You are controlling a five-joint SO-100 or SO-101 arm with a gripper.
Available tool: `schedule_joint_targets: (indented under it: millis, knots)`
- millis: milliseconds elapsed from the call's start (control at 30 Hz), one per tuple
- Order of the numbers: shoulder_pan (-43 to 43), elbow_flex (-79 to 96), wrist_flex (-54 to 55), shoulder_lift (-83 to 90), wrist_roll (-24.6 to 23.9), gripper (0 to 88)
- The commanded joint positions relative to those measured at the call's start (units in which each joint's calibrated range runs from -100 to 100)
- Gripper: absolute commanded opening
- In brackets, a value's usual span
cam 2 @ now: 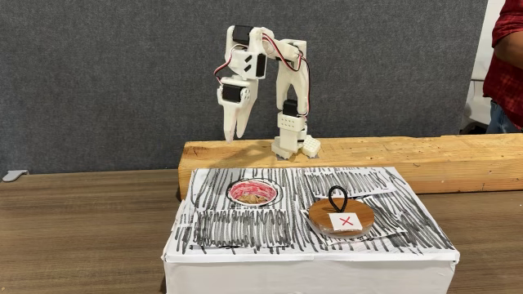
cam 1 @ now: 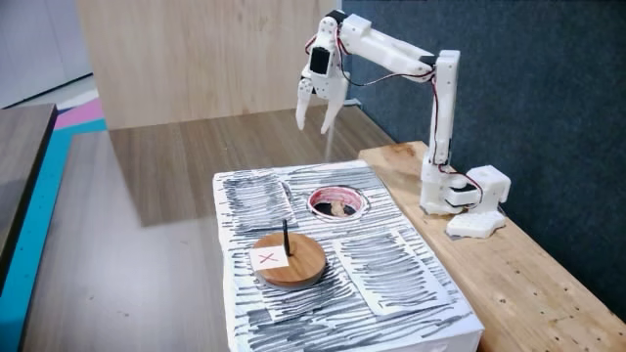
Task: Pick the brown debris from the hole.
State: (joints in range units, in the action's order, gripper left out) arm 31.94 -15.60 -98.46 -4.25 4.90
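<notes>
Your white arm stands on a pale wooden beam (cam 1: 509, 264), raised and folded, with the gripper (cam 1: 315, 125) hanging in the air above and behind the box, fingertips pointing down. In a fixed view the two fingers are spread apart with nothing between them; in the other fixed view the gripper (cam 2: 235, 131) is seen edge-on, so the gap does not show there.

Below it sits a white box (cam 1: 391, 293) whose top is covered in black scribbled lines. The hole (cam 1: 337, 203) is cut in that top, round, with a pale rim and red-pink inside. The brown debris (cam 1: 339, 207) lies inside the hole, a small tan lump against the red lining, also visible from the front (cam 2: 255, 194).

Beside the hole on the box top rests a round wooden disc (cam 1: 298, 264) with a black loop handle standing up from it. A white label on the disc bears a red "X" (cam 2: 346, 221). No other writing can be read.

The box stands on a brown tabletop (cam 2: 82, 229). A person's red sleeve (cam 2: 507, 41) shows at the right edge.
</notes>
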Motion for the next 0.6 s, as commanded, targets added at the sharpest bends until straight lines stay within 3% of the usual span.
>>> schedule_joint_targets:
  millis: [0, 567]
  knots:
    - [-0.07, -1.97, -0.61, -0.53, 0.35, 16.7]
    - [-0.21, 10.19, -0.61, -8.4, 1.02, 16.7]
